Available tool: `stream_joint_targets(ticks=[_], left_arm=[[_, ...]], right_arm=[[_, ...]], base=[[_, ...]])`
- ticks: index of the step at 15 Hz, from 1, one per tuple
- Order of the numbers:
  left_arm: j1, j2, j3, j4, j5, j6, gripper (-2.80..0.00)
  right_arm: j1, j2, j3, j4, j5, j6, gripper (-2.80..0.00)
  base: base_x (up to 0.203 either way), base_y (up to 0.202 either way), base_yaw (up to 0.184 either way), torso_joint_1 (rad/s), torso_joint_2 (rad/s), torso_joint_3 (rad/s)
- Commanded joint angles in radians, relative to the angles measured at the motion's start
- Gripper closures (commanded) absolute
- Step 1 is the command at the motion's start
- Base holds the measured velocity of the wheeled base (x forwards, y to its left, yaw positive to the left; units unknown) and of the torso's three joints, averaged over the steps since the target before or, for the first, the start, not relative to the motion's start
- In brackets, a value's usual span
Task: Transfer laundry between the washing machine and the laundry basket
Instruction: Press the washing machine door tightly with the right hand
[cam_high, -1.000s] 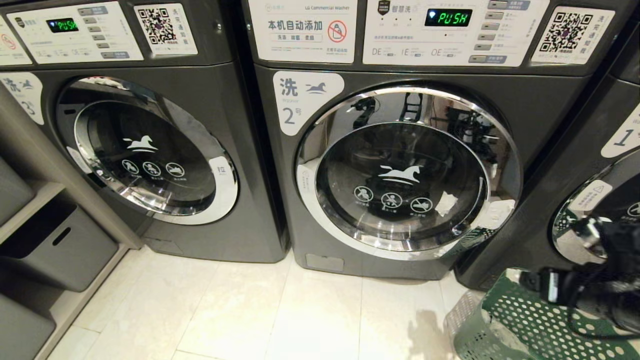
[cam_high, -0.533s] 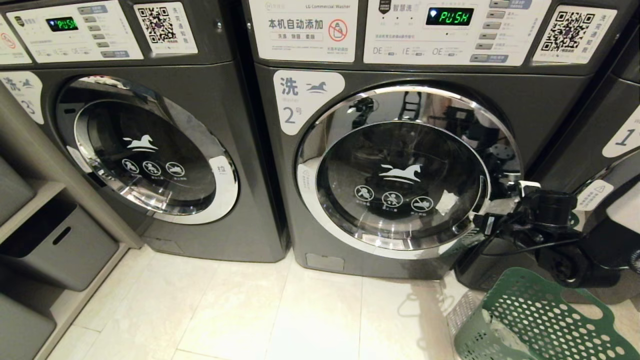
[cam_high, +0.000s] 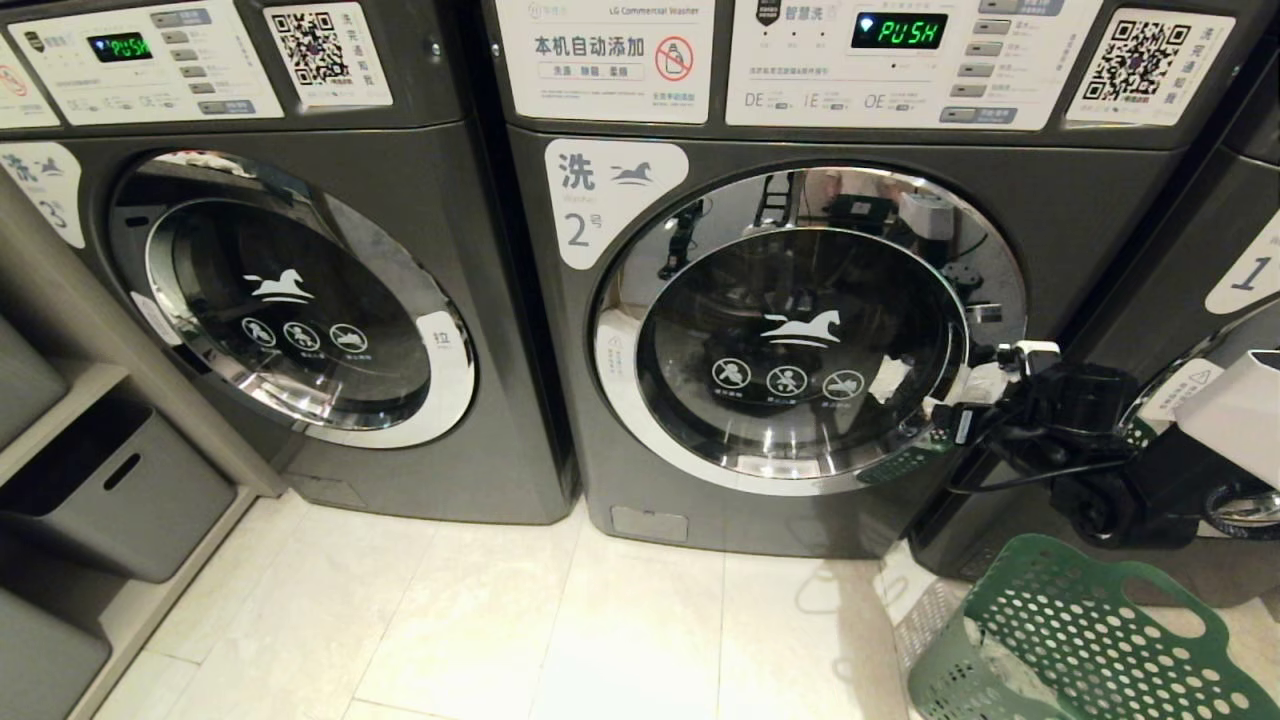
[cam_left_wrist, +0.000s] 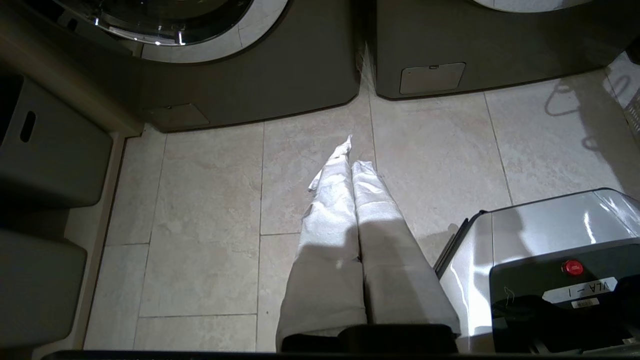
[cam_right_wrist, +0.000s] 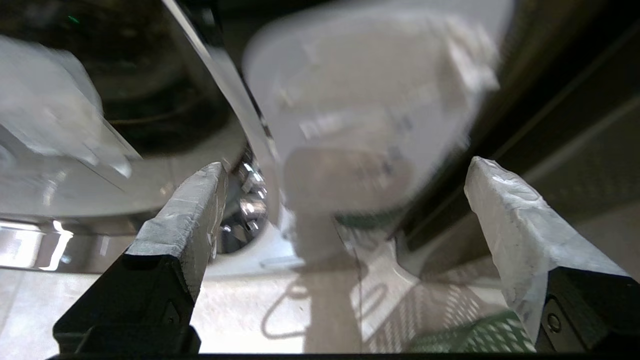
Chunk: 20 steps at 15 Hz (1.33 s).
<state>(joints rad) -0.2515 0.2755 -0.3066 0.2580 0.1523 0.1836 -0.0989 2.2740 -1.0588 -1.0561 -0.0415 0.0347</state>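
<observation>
- The washer (cam_high: 800, 330) in the middle has a white label with a big "2" and a little horse.
- Its top panel says "LG Commercial Washer", and the small green screen (cam_high: 897, 30) reads "PUSH".
- A square code sticker (cam_high: 1130, 62) sits at the right end of that panel.
- The round door (cam_high: 800, 330) is shiny at the rim and looks closed. It has a white horse and three round "do not" signs on the glass.
- The washer on the left (cam_high: 280, 300) has a "3" label, and its own screen reads "PUSH" too.
- The washer on the right (cam_high: 1240, 300) has a "1" label.
- The right hand (cam_high: 965, 400) reaches in from the right, held about level, at the right edge of the door of washer 2, by the white handle patch.
- In the right wrist view its two fingers (cam_right_wrist: 190, 220) stand wide apart with nothing between them.
- The left hand (cam_left_wrist: 352, 167) points down at the floor tiles (cam_left_wrist: 200, 200) in front of the washers. Its two fingers are pressed together and hold nothing.
- The green basket (cam_high: 1080, 640) with round holes stands on the floor at the lower right, below the right arm.
- I cannot see the laundry in any view.
- Grey bins (cam_high: 110, 500) sit on shelves at the left.
</observation>
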Motion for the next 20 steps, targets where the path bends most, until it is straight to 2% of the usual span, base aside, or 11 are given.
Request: stream_joint_targets(ticks=[1,6,12,20], left_arm=[[0.000,0.004,0.012,0.001,0.001,0.001,0.00],[0.000,0.004,0.019,0.000,0.006,0.002,0.00],[0.000,0.004,0.024,-0.002,0.007,-0.006,0.00],[0.000,0.004,0.023,-0.002,0.027,-0.006,0.00]], right_arm=[[-0.001,-0.013,-0.029,-0.008,0.005,-0.001,-2.80],[-0.001,-0.007,-0.080,-0.008,0.013,-0.006,-2.80],[-0.005,0.065,-0.247,-0.006,0.034,-0.007,-2.80],[-0.004,0.118,-0.275,-0.008,0.079,-0.017,-2.80]], base=[[0.000,0.000,0.000,0.000,0.00,0.000],[0.000,0.000,0.000,0.000,0.00,0.000],[0.000,0.000,0.000,0.000,0.00,0.000],[0.000,0.000,0.000,0.000,0.00,0.000]])
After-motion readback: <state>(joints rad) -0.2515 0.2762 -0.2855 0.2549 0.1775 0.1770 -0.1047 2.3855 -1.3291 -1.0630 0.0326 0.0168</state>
